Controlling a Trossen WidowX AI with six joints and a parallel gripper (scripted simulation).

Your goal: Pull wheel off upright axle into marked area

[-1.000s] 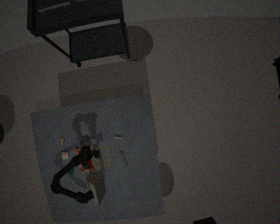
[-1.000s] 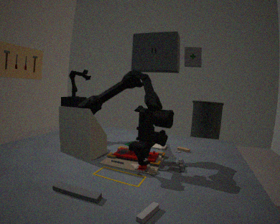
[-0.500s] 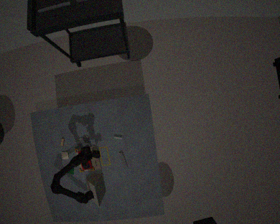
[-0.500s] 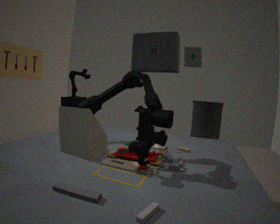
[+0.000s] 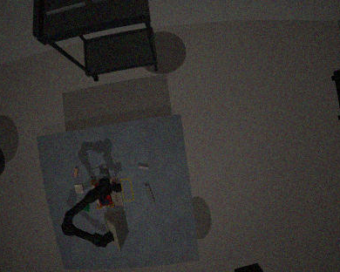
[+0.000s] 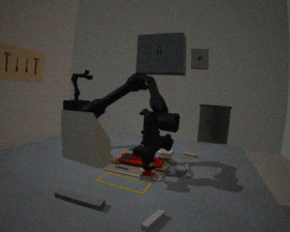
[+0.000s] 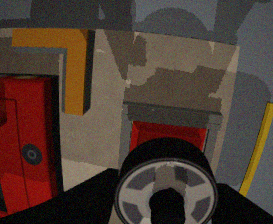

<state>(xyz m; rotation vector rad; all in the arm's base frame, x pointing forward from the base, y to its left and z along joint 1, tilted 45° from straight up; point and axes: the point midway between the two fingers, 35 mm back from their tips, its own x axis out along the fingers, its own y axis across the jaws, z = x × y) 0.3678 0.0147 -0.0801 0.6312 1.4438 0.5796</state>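
The wheel (image 7: pixel 132 196), with a black tyre and light spokes, is at the bottom centre of the wrist view. The dark end of the upright axle (image 7: pixel 167 202) shows in its middle. My gripper (image 6: pixel 148 168) (image 7: pixel 166 186) points down and is shut on the wheel, one finger on each side. The wheel is over the red mount (image 7: pixel 169 131) (image 6: pixel 147 173); the fingers hide it in the exterior view. The marked area (image 5: pixel 127 179) (image 6: pixel 120 187) (image 7: pixel 257 150) is a yellow outline on the table, beside the board and apart from the gripper.
The beige board (image 7: pixel 104 145) carries a red fixture (image 7: pixel 39 117) (image 6: pixel 133 160) and an orange corner bracket (image 7: pixel 77 75). A long grey bar (image 6: pixel 79 199) and a white block (image 6: pixel 153 220) (image 5: pixel 143 166) lie in front of the outline. The arm's pale pedestal (image 6: pixel 85 137) stands behind it.
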